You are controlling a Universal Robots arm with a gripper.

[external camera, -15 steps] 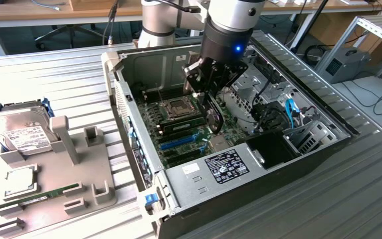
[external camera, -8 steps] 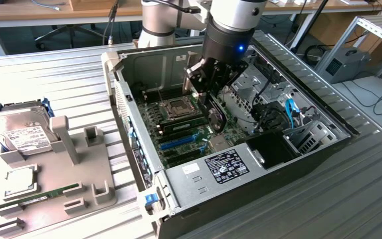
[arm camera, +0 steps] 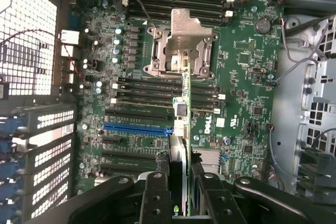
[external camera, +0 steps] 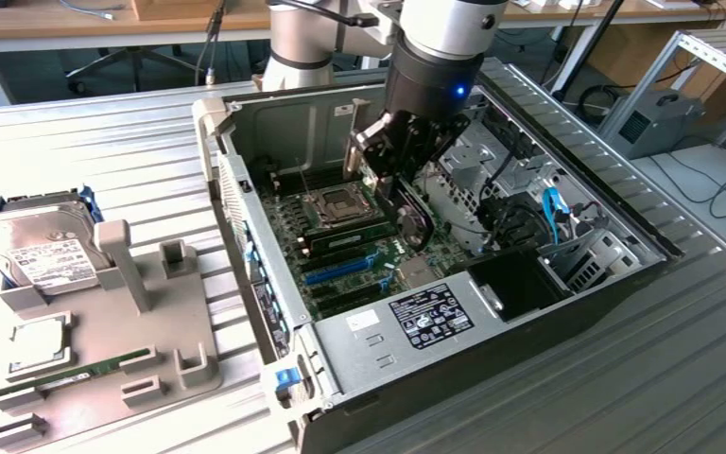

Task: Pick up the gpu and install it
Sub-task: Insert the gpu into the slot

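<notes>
I have the fingers [arm camera: 156, 198] clamped on the gpu [arm camera: 179, 150], which hangs edge-on inside the open computer case [external camera: 239, 203] just above the motherboard [arm camera: 241, 77], so I judge the install step is in hand, calling for its edge lined up with the blue slot [arm camera: 137, 128].

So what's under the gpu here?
The motherboard, its blue slot and black slots beside it. The strip directly beneath the gpu is hidden by the card itself.

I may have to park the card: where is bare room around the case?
Bare ribbed table on the exterior view's right of the case, and beyond the hard drive on its left. Crowded: the grey fixture with RAM stick; inside the case, cables beside the gripper holding the gpu.
</notes>
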